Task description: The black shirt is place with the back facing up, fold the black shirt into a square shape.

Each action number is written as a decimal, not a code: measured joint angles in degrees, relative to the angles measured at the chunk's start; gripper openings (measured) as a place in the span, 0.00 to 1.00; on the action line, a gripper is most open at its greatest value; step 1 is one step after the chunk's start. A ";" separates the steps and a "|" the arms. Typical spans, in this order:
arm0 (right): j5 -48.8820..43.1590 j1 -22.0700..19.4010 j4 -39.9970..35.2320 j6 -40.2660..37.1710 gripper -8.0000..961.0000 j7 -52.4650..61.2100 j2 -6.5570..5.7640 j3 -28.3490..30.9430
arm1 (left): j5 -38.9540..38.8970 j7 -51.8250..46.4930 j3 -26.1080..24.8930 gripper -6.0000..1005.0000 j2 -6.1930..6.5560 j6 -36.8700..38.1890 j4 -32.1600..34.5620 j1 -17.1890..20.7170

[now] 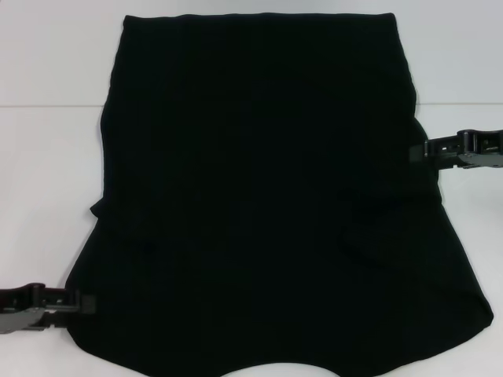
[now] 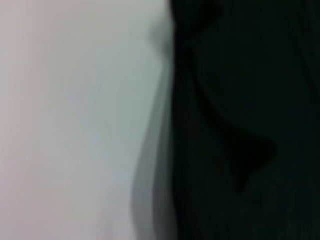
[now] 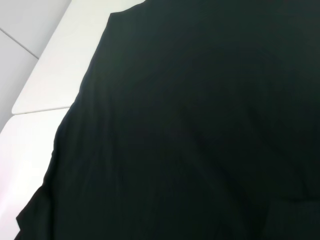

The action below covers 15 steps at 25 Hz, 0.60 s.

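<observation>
The black shirt (image 1: 259,188) lies spread flat on the white table (image 1: 47,157), blank side up, and fills most of the head view. Its curved neck edge is at the near side and its straight hem at the far side. Soft folds show near both side edges. My left gripper (image 1: 85,301) is at the shirt's near left corner, touching its edge. My right gripper (image 1: 418,149) reaches in at the middle of the right side edge. The left wrist view shows the shirt's edge (image 2: 240,100) very close. The right wrist view shows a broad stretch of the shirt (image 3: 200,125).
Bare white table (image 2: 75,120) borders the shirt on the left, right and far sides. A seam in the table surface (image 1: 47,104) runs across behind the shirt's upper part. The table's far corner (image 3: 45,85) appears in the right wrist view.
</observation>
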 joint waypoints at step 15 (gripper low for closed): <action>0.00 -0.02 0.00 0.02 0.76 -0.08 0.00 0.19 | 0.25 -1.69 2.03 0.63 -0.53 -3.43 -0.61 -1.68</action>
